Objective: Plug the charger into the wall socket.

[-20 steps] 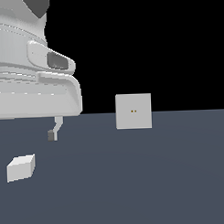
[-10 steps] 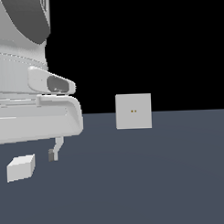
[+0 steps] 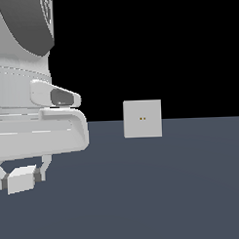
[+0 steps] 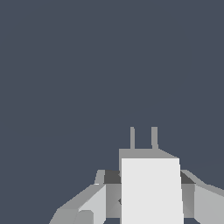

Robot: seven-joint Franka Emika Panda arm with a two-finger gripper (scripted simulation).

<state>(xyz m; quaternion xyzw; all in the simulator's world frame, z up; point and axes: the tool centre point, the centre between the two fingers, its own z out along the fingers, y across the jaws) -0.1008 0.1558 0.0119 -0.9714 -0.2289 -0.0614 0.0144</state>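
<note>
Seeing my jaws [image 3: 21, 177] straddle the charger [image 3: 21, 179] low at the exterior view's left, fingers [image 4: 94, 203] flanking it; whether they grip it I cannot tell. Two prongs [image 4: 143, 138] point away. Socket [image 3: 142, 118] stands just right of centre, well apart.

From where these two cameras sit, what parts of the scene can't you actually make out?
- Exterior view: the arm's bulk hides the top of the gripper; whether its fingers touch the charger is unclear.
- Exterior view: the wall socket shows only two tiny dots; its holes are too small to judge.
- Wrist view: the socket is out of frame.
- Wrist view: the charger's lower end is cut off by the picture's edge.
</note>
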